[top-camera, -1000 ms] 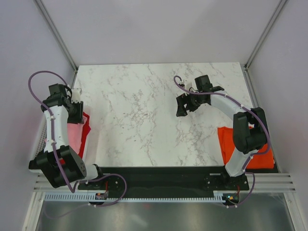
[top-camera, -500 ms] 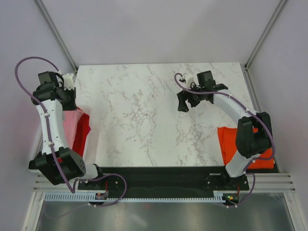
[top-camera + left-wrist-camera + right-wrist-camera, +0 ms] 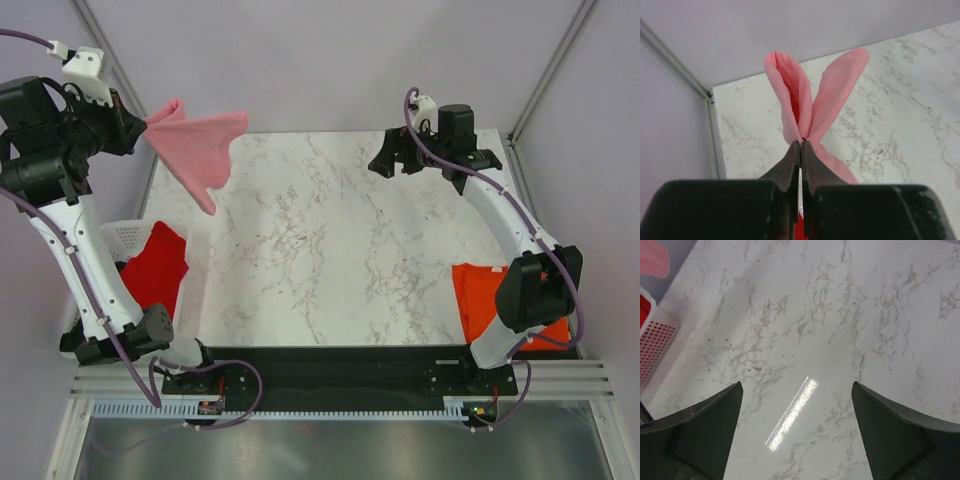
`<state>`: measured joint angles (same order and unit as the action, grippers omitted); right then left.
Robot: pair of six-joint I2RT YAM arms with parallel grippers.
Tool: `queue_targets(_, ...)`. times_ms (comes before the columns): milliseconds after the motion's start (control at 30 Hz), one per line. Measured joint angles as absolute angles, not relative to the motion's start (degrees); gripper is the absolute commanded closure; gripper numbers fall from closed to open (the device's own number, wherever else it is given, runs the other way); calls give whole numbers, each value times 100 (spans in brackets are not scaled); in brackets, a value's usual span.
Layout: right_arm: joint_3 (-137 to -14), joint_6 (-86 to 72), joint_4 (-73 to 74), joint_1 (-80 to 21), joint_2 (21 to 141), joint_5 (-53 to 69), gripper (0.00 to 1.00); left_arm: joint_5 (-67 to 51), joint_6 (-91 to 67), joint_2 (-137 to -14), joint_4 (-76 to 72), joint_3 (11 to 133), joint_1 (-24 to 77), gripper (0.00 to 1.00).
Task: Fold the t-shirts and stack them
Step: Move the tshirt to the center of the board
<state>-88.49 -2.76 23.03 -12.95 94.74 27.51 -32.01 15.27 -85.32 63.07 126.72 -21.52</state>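
My left gripper (image 3: 140, 125) is shut on the light pink t-shirt (image 3: 200, 145) and holds it high in the air over the table's far left corner; the shirt hangs bunched. In the left wrist view the pink t-shirt (image 3: 810, 110) fans out from the closed gripper (image 3: 801, 142). The red t-shirt (image 3: 158, 265) lies in the white lattice basket (image 3: 125, 235) at the left. The orange t-shirt (image 3: 490, 305) lies folded at the table's near right, partly hidden by the right arm. My right gripper (image 3: 385, 160) is open and empty above the far right of the table (image 3: 797, 395).
The white marble table (image 3: 330, 240) spans the middle. The basket edge (image 3: 655, 347) and a bit of the pink shirt (image 3: 655, 257) show in the right wrist view's left. Metal frame posts (image 3: 545, 75) stand at the far corners.
My left gripper has risen from the basket, lifting the pink t-shirt up and toward the table, uncovering the red shirt. My right gripper has moved farther back and up.
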Motion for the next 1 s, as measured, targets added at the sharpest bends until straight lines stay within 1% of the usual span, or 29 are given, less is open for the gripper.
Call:
queue_targets(133, -8628, -1177, 1964, -864, 9734, 3540, 2, -4204, 1514, -8541, 6294, 12857, -2088, 98)
queue_targets(200, -8488, -1256, 1962, -742, 9802, 3785, 2, -4576, 1492, -8556, 6294, 12818, -1966, 98)
queue_targets(300, -8414, -1041, 2062, -731, 9797, 4064, 2, -4904, 1500, -8538, 6320, 12444, -1479, 98)
queue_targets(500, -8501, -333, 2366, -808, 9550, 4139, 2, -4821, 1769, -8624, 6580, 11056, 607, 98)
queue_targets(600, -8510, -43, 2480, -808, 9356, 4060, 3, -4814, 1868, -8729, 6753, 10659, 1221, 98)
queue_targets(767, -8294, 375, 2536, -814, 8930, 4012, 4, -4838, 2038, -9008, 6799, 10519, 1337, 98)
queue_targets(833, -8099, 591, 2569, -843, 8724, 3992, 3, -4860, 2169, -9277, 6764, 10519, 1337, 91)
queue_targets(900, -7909, 832, 2668, -919, 8560, 3918, 4, -4851, 2261, -9826, 6755, 10626, 1339, 91)
queue_targets(967, -7773, 1127, 2810, -1033, 8477, 3848, 4, -4862, 2263, -10639, 6711, 11096, 1345, 92)
queue_targets(1000, -7730, 1245, 2862, -1072, 8466, 3815, 4, -4858, 2261, -11034, 6643, 11336, 1350, 97)
